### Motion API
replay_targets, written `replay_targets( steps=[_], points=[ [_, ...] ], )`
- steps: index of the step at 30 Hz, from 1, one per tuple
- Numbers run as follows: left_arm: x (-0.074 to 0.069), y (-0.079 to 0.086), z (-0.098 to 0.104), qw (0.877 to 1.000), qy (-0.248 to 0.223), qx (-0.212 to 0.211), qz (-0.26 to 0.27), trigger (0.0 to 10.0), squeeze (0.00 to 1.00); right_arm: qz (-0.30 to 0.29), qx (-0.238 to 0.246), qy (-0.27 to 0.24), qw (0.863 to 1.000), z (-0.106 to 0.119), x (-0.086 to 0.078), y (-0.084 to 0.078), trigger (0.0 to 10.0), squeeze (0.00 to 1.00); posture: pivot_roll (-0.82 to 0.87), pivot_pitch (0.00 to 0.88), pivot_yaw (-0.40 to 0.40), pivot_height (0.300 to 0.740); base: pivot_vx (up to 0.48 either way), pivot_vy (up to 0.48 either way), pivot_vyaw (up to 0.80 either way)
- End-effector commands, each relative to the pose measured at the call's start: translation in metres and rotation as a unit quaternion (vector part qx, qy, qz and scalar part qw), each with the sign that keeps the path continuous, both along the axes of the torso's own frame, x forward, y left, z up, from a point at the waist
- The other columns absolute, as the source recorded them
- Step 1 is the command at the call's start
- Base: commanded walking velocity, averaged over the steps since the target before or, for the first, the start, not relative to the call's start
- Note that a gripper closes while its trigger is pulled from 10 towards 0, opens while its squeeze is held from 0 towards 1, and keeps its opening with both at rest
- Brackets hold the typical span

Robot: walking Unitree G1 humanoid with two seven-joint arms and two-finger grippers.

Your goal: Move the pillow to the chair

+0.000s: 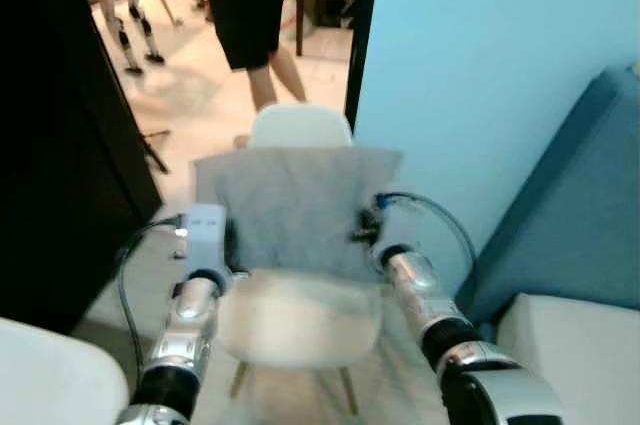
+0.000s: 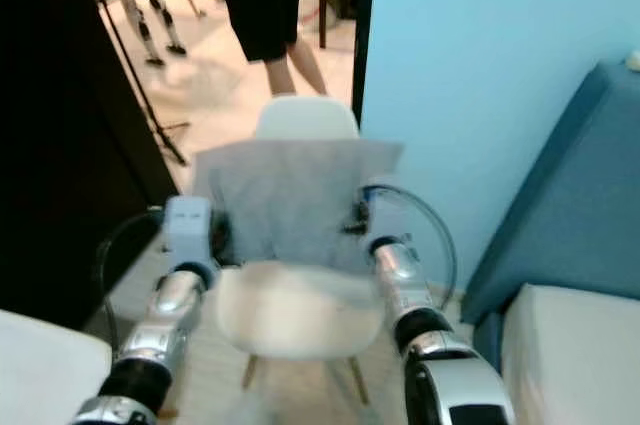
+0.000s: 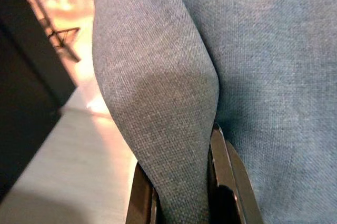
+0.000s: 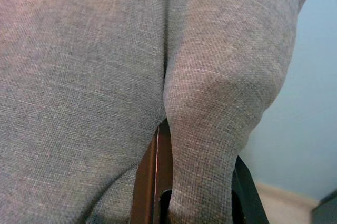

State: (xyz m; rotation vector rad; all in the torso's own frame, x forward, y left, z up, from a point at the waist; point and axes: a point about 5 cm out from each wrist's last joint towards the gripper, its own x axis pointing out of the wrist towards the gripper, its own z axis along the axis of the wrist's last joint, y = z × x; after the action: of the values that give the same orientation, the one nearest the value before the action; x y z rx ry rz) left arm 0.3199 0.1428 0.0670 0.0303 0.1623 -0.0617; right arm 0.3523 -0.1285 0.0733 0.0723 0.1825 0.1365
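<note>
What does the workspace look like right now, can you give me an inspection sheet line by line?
Surface: pale floor, lit by the doorway.
Job's things: grey pillow held upright over the seat of the white chair, covering most of its backrest.
Clutter: nothing seen.
Claws: left claw pinches a fold at the pillow's left edge; right claw pinches a fold at its right edge.
Cables: black cable loops beside the left arm; another arcs over the right wrist.
Surroundings: light blue wall, blue cushion on the right, dark panel on the left, a person standing beyond.
</note>
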Motion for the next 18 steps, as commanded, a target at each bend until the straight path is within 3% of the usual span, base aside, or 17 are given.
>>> replay_targets(
  steps=[1, 5, 18],
  points=[
    [0.0022, -0.0042, 0.0071, 1.0, -0.019, 0.005, -0.016, 10.0, 0.0, 0.034, 0.013, -0.012, 0.999, 0.0044, 0.0003, 0.0225, 10.0, 0.0, 0.07, 0.0, -0.001, 0.731, 0.337, 0.0, 0.0],
    [0.0024, -0.0043, 0.0069, 1.0, -0.017, 0.007, -0.016, 10.0, 0.0, 0.034, 0.014, -0.012, 0.999, 0.0046, 0.0004, 0.0227, 10.0, 0.0, 0.07, 0.0, 0.001, 0.731, 0.29, 0.0, 0.0],
    [0.0012, -0.0058, 0.0067, 0.999, -0.022, 0.017, -0.02, 10.0, 0.0, 0.037, 0.017, -0.011, 0.999, 0.0039, -0.0002, 0.0241, 10.0, 0.0, 0.07, 0.0, -0.004, 0.731, 0.0, 0.0, 0.0]
  ],
)
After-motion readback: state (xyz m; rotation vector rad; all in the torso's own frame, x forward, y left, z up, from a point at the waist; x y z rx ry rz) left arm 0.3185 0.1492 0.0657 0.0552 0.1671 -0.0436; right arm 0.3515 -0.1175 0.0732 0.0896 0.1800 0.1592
